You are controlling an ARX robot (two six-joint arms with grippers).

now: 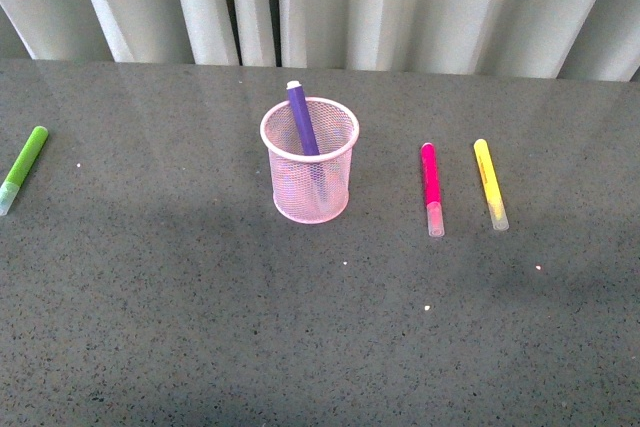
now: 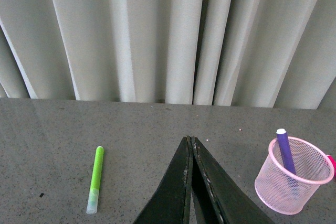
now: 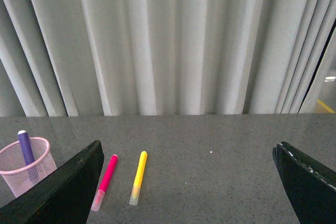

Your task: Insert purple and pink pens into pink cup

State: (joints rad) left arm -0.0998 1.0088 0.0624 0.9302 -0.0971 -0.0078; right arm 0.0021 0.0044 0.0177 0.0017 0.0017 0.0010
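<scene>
The pink cup [image 1: 310, 162] stands upright mid-table with the purple pen [image 1: 302, 119] leaning inside it, its end above the rim. The pink pen [image 1: 431, 187] lies flat on the table right of the cup. Neither gripper shows in the front view. In the left wrist view my left gripper [image 2: 190, 142] is shut and empty, with the cup [image 2: 291, 184] and purple pen [image 2: 285, 150] off to one side. In the right wrist view my right gripper [image 3: 189, 153] is open and empty; the pink pen [image 3: 106, 179], the cup [image 3: 21, 174] and the purple pen [image 3: 24, 148] lie beyond one finger [image 3: 68, 187].
A yellow marker [image 1: 490, 183] lies right of the pink pen, also in the right wrist view [image 3: 138, 177]. A lime-green marker [image 1: 22, 167] lies at the far left, also in the left wrist view [image 2: 95, 178]. Grey curtains [image 1: 320, 2] hang behind the dark speckled table [image 1: 320, 327].
</scene>
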